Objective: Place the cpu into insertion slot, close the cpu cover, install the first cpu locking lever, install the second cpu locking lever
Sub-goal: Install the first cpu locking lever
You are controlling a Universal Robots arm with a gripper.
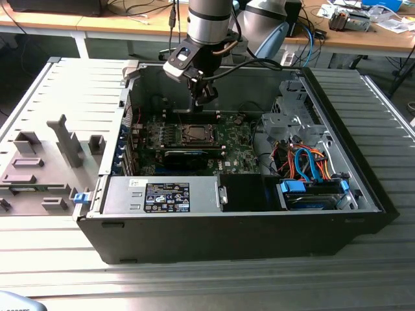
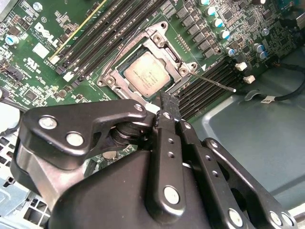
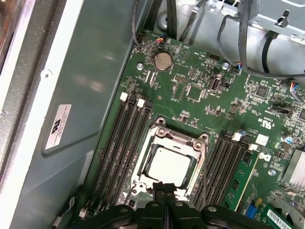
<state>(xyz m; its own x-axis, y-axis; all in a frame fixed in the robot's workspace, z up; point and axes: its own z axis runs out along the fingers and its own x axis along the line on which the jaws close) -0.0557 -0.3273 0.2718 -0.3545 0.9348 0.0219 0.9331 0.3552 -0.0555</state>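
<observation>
Both black fingers of the pincer (image 2: 167, 98) meet, gripping nothing; just beneath its tips lies the square silver cpu cover (image 2: 167, 46) framing the dull grey cpu (image 2: 147, 72), a thin wire lever (image 2: 214, 81) jutting beside.

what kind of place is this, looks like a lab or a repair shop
Probably a robotics lab or workshop: a robot arm reaches into an open computer case on a ribbed metal table, with cluttered wooden desks behind.

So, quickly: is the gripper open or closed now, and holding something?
Black metal gripper: closed, holding nothing, near the thin square silver cpu cover.
</observation>
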